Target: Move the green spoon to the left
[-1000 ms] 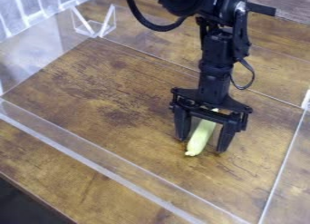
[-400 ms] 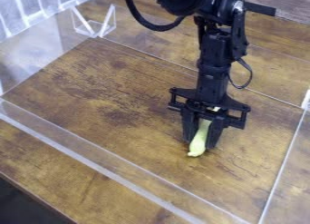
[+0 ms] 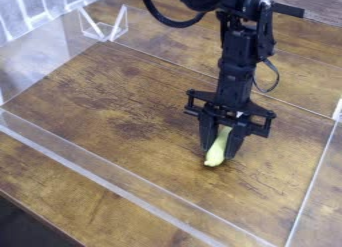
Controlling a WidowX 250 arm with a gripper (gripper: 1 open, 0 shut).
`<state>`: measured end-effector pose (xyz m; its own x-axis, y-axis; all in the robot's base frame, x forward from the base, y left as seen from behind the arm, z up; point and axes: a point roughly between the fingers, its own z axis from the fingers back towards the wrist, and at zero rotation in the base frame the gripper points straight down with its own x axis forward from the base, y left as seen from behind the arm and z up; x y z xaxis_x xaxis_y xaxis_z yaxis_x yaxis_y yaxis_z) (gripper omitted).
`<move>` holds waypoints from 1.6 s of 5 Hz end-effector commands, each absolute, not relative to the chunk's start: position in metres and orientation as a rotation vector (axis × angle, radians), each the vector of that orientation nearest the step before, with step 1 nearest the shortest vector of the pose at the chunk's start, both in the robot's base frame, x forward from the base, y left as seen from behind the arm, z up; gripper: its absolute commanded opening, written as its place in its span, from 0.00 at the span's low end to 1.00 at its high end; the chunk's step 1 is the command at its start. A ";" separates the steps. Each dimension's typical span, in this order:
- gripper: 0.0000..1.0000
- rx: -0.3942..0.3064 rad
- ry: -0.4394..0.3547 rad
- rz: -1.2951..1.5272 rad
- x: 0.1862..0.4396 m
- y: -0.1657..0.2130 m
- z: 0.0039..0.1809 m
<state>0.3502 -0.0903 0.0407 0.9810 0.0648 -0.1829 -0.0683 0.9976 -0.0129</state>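
Observation:
The green spoon point(image 3: 215, 151) lies on the wooden table point(image 3: 120, 101), right of centre, its yellow-green handle pointing toward the camera. Its upper part is hidden between the fingers. My black gripper point(image 3: 225, 139) points almost straight down over it and is shut on the handle, fingertips at table height. The metal head of the spoon is not visible.
A clear acrylic barrier point(image 3: 94, 171) runs across the front and along the right side point(image 3: 325, 161). A clear plastic stand point(image 3: 102, 27) sits at the back left. The black arm point(image 3: 241, 41) rises from the gripper to the top of the view.
The fingers have shut from wide open onto the spoon's handle. The hand has risen slightly.

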 end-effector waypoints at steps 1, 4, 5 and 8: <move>0.00 -0.041 0.056 0.062 0.363 -0.086 0.094; 0.00 -0.045 0.015 0.051 0.361 -0.082 0.129; 0.00 -0.047 -0.005 0.052 0.360 -0.079 0.143; 0.00 -0.043 -0.028 0.061 0.357 -0.072 0.160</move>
<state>0.3513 -0.0776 0.1140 0.9932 0.0477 -0.1064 -0.0496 0.9986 -0.0154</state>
